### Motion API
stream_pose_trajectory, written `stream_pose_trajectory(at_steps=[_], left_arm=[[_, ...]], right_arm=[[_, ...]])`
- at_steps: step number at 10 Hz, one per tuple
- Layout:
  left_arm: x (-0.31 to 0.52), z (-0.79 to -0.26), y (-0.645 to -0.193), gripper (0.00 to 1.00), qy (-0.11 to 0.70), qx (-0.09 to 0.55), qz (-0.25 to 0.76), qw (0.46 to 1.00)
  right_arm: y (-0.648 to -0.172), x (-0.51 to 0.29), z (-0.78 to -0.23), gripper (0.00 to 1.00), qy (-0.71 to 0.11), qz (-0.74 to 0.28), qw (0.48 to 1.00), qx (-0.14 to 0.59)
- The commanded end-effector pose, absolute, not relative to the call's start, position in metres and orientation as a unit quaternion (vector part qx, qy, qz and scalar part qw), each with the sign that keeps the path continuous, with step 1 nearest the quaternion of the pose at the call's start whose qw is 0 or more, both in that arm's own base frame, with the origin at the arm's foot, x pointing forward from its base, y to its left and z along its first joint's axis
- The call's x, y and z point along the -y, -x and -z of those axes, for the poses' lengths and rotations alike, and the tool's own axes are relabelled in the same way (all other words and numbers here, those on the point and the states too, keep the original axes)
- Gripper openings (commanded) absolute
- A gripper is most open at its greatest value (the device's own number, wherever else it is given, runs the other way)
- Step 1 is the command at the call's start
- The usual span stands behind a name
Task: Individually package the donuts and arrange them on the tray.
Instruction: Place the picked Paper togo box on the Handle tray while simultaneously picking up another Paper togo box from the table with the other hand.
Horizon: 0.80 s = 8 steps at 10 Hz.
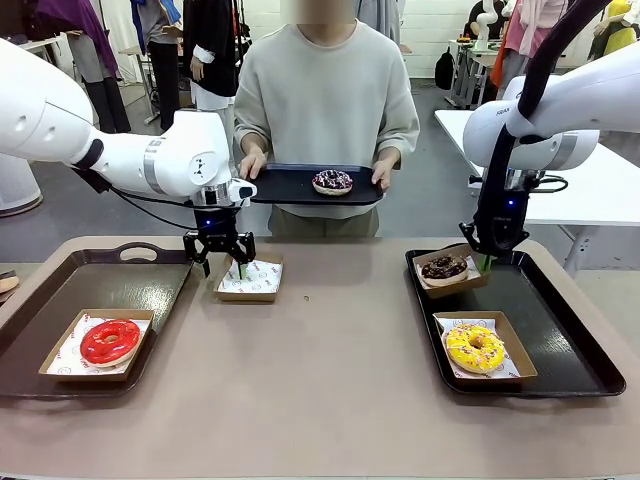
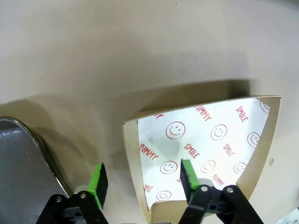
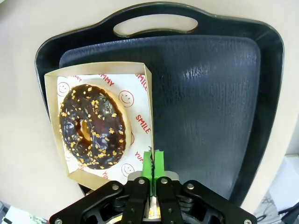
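My left gripper point(image 1: 238, 268) point(image 2: 142, 179) is open and straddles one wall of an empty paper box point(image 1: 250, 279) point(image 2: 205, 144) on the table, one pad inside and one outside. My right gripper point(image 1: 486, 263) point(image 3: 153, 161) is shut on the wall of the box point(image 3: 145, 93) holding the chocolate donut point(image 1: 444, 267) point(image 3: 92, 126), at the far left corner of the right tray point(image 1: 560, 330) point(image 3: 210, 102). A boxed yellow donut point(image 1: 475, 347) lies nearer on that tray. The red donut point(image 1: 110, 341) sits boxed on the left tray point(image 1: 120, 285). A person holds a small tray point(image 1: 290, 187) with the purple-white donut point(image 1: 332, 181).
The left tray's corner point(image 2: 18, 158) lies close beside my left gripper's outer finger. The chocolate donut's box overhangs the right tray's rim toward the table. Bare tabletop lies between the two trays.
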<state>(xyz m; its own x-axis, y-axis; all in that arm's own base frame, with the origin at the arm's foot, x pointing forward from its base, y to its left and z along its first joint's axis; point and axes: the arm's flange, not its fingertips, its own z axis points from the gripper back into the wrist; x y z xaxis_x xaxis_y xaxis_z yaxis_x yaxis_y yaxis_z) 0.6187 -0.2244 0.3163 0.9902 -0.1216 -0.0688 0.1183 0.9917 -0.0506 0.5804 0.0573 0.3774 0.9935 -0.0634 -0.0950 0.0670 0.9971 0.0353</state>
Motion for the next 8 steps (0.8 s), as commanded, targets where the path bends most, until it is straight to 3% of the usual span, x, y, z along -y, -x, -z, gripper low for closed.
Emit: stream_pose_trajectory(at_steps=[1, 2, 3, 4, 5, 8], left_arm=[[0.2215, -0.3203, -0.6206, 0.00, 0.039, -0.030, 0.063, 0.997], [0.2210, -0.3211, -0.6206, 0.30, 0.039, -0.028, 0.061, 0.997], [0.2200, -0.3223, -0.6215, 0.00, 0.040, -0.026, 0.056, 0.997], [0.2188, -0.3235, -0.6221, 0.00, 0.040, -0.025, 0.053, 0.997], [0.2182, -0.3250, -0.6225, 0.00, 0.041, -0.023, 0.052, 0.998], [0.2175, -0.3264, -0.6235, 0.00, 0.043, -0.024, 0.050, 0.998]], right_arm=[[-0.5864, -0.0534, -0.3787, 0.61, -0.039, 0.022, 0.998, -0.046], [-0.5862, -0.0534, -0.3786, 1.00, -0.039, 0.022, 0.998, -0.047], [-0.5861, -0.0533, -0.3787, 0.63, -0.039, 0.022, 0.998, -0.048], [-0.5858, -0.0533, -0.3792, 0.75, -0.040, 0.022, 0.998, -0.047], [-0.5857, -0.0531, -0.3796, 1.00, -0.042, 0.022, 0.998, -0.048], [-0.5857, -0.0525, -0.3803, 1.00, -0.045, 0.022, 0.997, -0.051]])
